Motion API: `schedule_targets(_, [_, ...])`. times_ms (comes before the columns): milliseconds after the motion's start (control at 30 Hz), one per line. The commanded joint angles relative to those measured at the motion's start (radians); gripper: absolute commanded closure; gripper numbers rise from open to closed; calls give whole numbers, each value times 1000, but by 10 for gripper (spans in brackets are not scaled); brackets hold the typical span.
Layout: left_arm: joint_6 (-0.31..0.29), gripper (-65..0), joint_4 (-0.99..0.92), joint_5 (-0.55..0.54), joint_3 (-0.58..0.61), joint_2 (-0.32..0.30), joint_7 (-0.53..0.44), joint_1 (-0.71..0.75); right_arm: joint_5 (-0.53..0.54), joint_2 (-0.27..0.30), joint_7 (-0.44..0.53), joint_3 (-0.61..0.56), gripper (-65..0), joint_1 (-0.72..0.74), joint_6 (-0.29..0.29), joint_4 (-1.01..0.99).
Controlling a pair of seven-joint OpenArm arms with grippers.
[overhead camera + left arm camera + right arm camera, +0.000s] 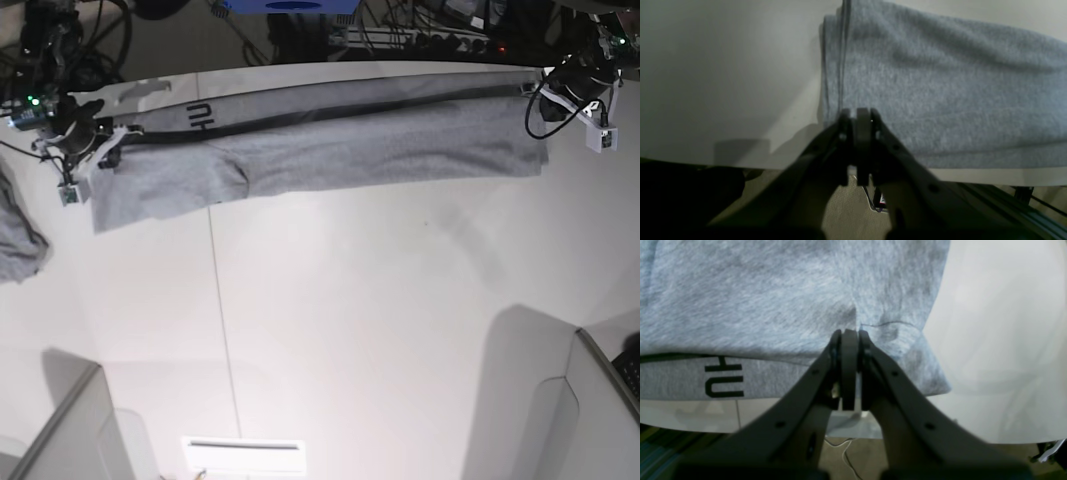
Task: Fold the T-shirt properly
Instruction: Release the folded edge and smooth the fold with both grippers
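The T-shirt (330,135) is lying as a long, narrow band across the far part of the white table (330,330), its long axis running left to right, with a strip of black lettering (199,115) peeking out near the left end. The right gripper (849,335) is sitting at that left end, jaws pressed together at the folded edge; the cloth is puckering just ahead of the tips, so it is probably pinching a fold, though the pinch itself is hidden. The left gripper (858,115) is sitting at the right end, jaws likewise closed over the stacked edge of the shirt. Each arm is therefore nearest its own end, and the fabric is spreading away from both sets of jaws toward the table's middle. A smaller grey cloth (18,240) is lying well apart at the left edge.
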Motion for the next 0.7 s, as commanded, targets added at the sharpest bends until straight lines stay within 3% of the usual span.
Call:
schedule_targets(0, [1, 0, 14, 2, -11, -13, -12, 7, 0, 10, 15, 10, -111, 2, -2, 14])
schedule_targets(67, [1, -36, 14, 2, -13, -13, -12, 7, 0, 7, 22, 10, -236, -6, -2, 17])
schedule_targets(100, [1, -109, 14, 2, -14, -13, -12, 7, 0, 5, 23, 10, -258, -12, -2, 18])
schedule_targets(167, [1, -273, 15, 2, -16, -13, -12, 7, 0, 5, 25, 11, -245, -17, -2, 30])
schedule_targets(233, [0, -395, 15, 2, -17, -13, -14, 7, 2, 5, 26, 33, -222, -25, -2, 60])
schedule_targets(300, [0, -461, 17, 2, -17, -13, -15, 2, 3, 4, 35, 51, -207, -32, 2, 101])
schedule_targets(333, [0, -462, 17, 2, -17, -10, -15, -2, 3, 4, 52, 49, -194, -34, 4, 118])
schedule_targets(400, [0, -411, 17, 0, -17, 12, -18, -16, 3, 4, 106, 48, -129, -40, 16, 127])
schedule_targets(433, [0, -351, 15, 0, -19, 30, -18, -38, 3, 4, 130, 48, -75, -35, 41, 124])
schedule_targets(467, [0, -267, 12, 3, -27, 42, -18, -54, 3, 4, 143, 48, -17, -25, 65, 113])
schedule_targets(533, [3, 0, 8, 8, -62, 84, -18, -88, 3, 2, 129, 48, 0, 6, 103, 77])
schedule_targets(667, [4, 0, -24, 98, -83, 124, -15, -163, 2, -25, 114, 49, 0, 63, 116, -20])
